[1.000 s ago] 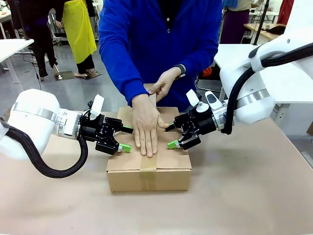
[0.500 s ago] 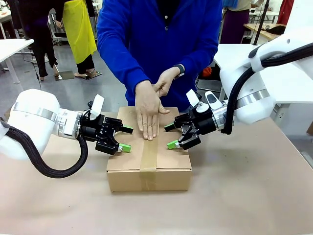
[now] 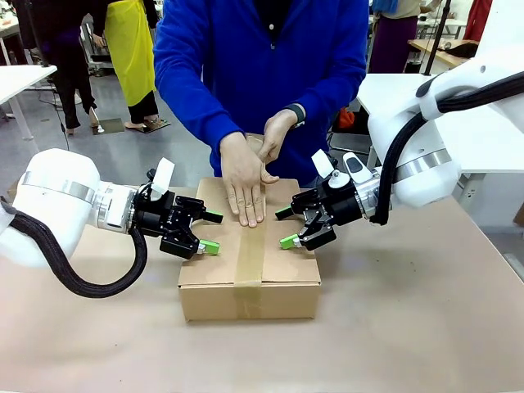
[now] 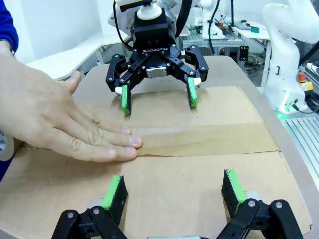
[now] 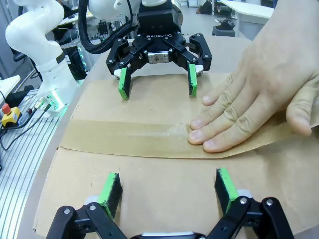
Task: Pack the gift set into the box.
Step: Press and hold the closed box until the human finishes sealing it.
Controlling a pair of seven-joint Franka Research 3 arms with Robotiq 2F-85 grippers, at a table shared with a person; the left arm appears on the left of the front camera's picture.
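Closed box (image 3: 250, 270) on the table (image 3: 409, 327), a strip of brown tape (image 3: 250, 254) along its top seam, a person's hand pressing it flat.

The box sits mid-table between the two arms, its flaps shut. The gift set is not visible, so I cannot tell where it lies. The person's hand (image 3: 244, 184) lies palm down on the far part of the tape, fingers straight and held together; the other hand (image 3: 274, 135) is raised just behind it, and what it does I cannot tell. The left gripper (image 3: 209, 232) hovers at the box's left edge with its green pads wide apart, gripping nothing. The right gripper (image 3: 284, 228) mirrors it at the right edge, jaws likewise spread and empty.
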